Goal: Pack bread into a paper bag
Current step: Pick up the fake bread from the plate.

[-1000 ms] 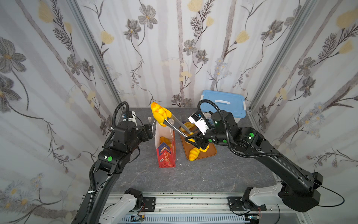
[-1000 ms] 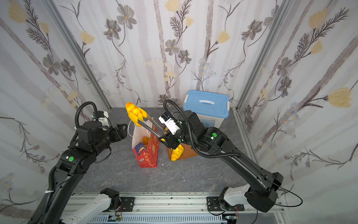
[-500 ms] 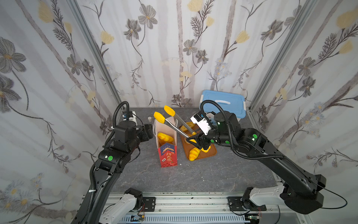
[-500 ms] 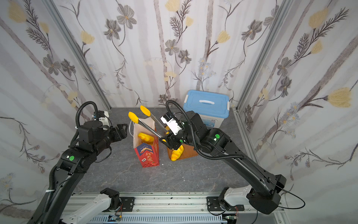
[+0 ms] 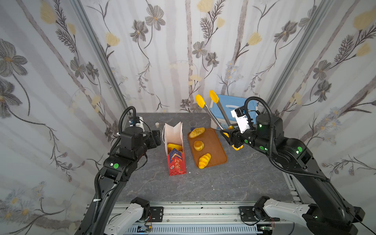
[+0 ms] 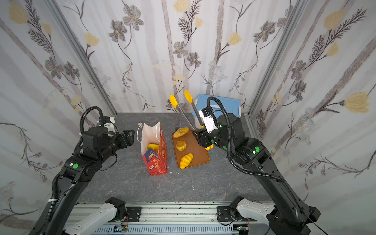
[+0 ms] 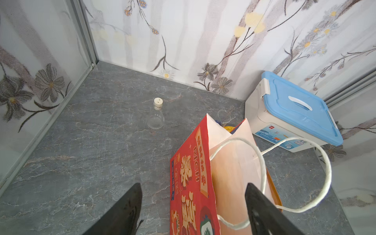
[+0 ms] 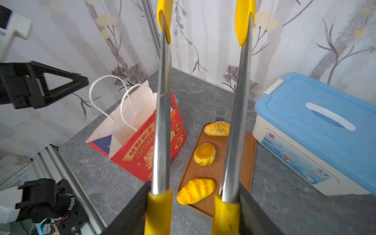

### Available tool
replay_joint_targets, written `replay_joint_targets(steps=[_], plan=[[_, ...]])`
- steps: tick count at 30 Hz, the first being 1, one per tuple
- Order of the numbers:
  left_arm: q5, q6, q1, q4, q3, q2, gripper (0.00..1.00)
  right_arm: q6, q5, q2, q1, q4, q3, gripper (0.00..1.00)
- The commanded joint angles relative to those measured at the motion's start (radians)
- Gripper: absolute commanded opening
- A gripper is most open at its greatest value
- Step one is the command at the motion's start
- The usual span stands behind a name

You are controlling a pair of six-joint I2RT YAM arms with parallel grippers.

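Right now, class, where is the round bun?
In both top views the round bun sits midway on the brown tray, between the oval loaf behind and the striped loaf in front, right of the paper bag.

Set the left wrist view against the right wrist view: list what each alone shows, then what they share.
Left wrist only: the clear glass flask with its cork stopper, seen plainly. Right wrist only: the yellow-tipped metal tongs, the striped yellow toy loaf and the round yellow toy bun. Both: the red patterned paper bag, the blue-lidded white plastic box and the grey stone-look tabletop.
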Motion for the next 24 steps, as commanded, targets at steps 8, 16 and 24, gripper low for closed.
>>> replay_joint_targets(steps=[8, 16, 24], plan=[[0.02, -0.006, 0.001, 0.043, -0.018, 0.007, 0.81, 0.005, 0.113, 0.072, -0.018, -0.093, -0.24, 0.58], [0.022, -0.005, 0.001, 0.058, -0.029, 0.009, 0.81, 0.002, 0.078, 0.181, 0.072, -0.109, -0.315, 0.58], [0.014, 0.003, 0.001, 0.058, -0.032, 0.005, 0.81, -0.008, 0.092, 0.301, 0.14, -0.077, -0.314, 0.61]])
